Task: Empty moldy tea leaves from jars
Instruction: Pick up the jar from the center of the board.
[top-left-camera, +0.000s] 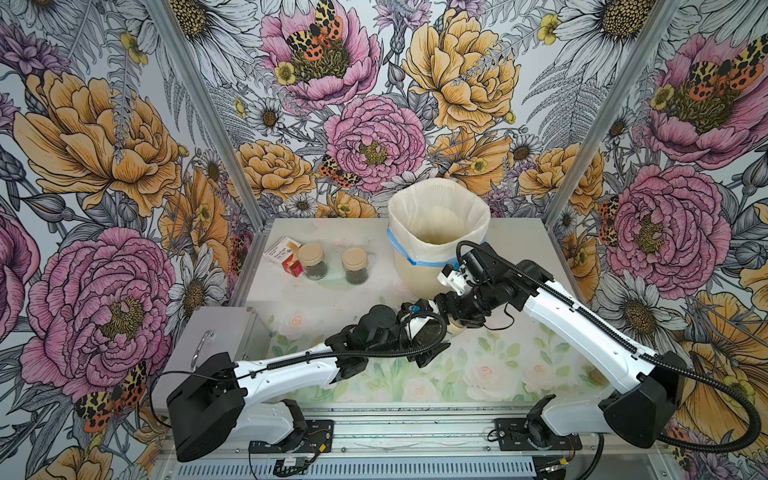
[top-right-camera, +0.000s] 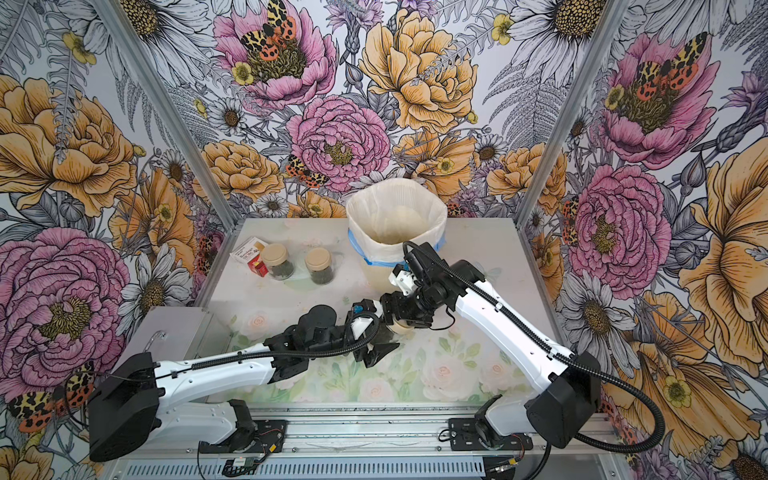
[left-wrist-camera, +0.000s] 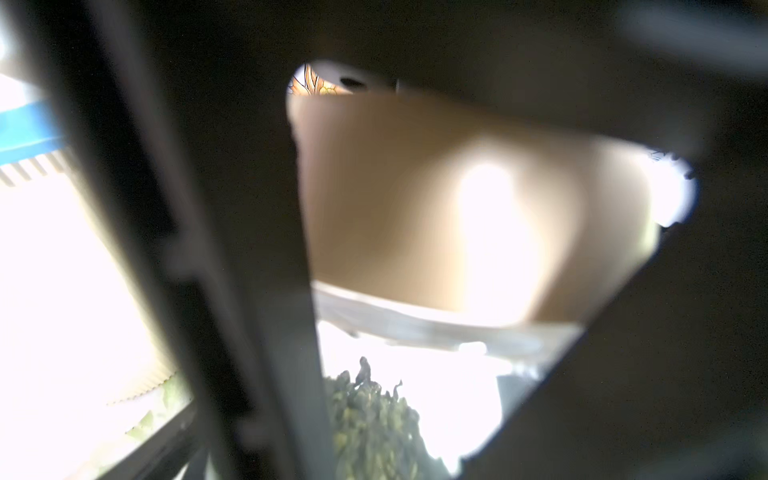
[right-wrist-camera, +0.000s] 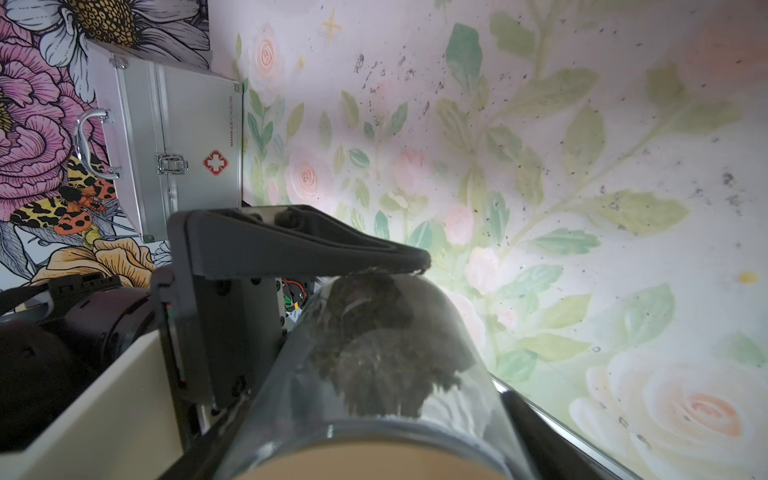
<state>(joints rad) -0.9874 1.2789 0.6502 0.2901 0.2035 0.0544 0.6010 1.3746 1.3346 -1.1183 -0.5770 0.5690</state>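
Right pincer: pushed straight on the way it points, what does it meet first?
The right pincer looks closed on the lid, so the jar behind it comes first: it lies in line, with the left pincer still open at it. Depth past it is unclear.

The jar (right-wrist-camera: 440, 320) at the open black left gripper (top-left-camera: 428, 334) is clear glass. Its lid (right-wrist-camera: 374, 465), in the black right gripper (top-left-camera: 455, 322), is plain tan, and the tea leaves (right-wrist-camera: 374, 357) inside are dark brown-black. Beyond the right gripper the bin (top-left-camera: 415, 278) is cream and ribbed, its bag (top-left-camera: 440, 203) whitish with a blue edge. Under both grippers the table (right-wrist-camera: 623, 208) shows pale green leaves, pink roses and dark specks.
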